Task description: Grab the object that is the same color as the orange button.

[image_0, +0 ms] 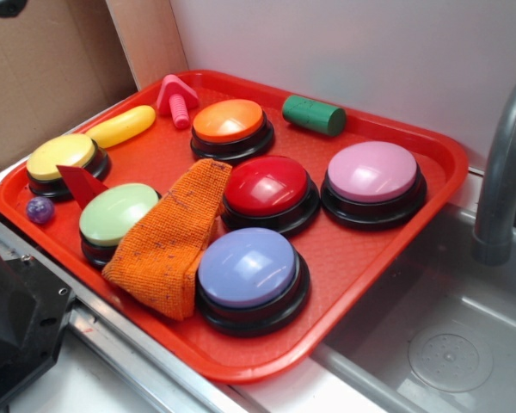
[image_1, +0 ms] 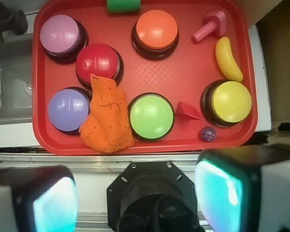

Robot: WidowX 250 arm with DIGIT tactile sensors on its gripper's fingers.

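The orange cloth (image_0: 168,241) (image_1: 106,116) lies folded and floppy on the red tray (image_0: 396,249) (image_1: 183,67), wedged between the blue, green and red buttons near the tray's front edge. The orange button (image_0: 230,122) (image_1: 156,30) stands at the back of the tray on its black base. In the wrist view my gripper (image_1: 137,198) hangs high above the metal rail in front of the tray, open, its two fingers far apart with nothing between them. It is well short of the cloth. The exterior view does not show the fingers.
Around the cloth stand a blue button (image_0: 248,268), a green button (image_0: 118,215) and a red button (image_0: 267,188). Also on the tray: pink button (image_0: 372,175), yellow button (image_0: 62,159), banana (image_0: 120,126), pink screw (image_0: 176,99), green cylinder (image_0: 313,114), red wedge (image_0: 80,183), purple ball (image_0: 39,210). Sink and faucet (image_0: 503,163) lie right.
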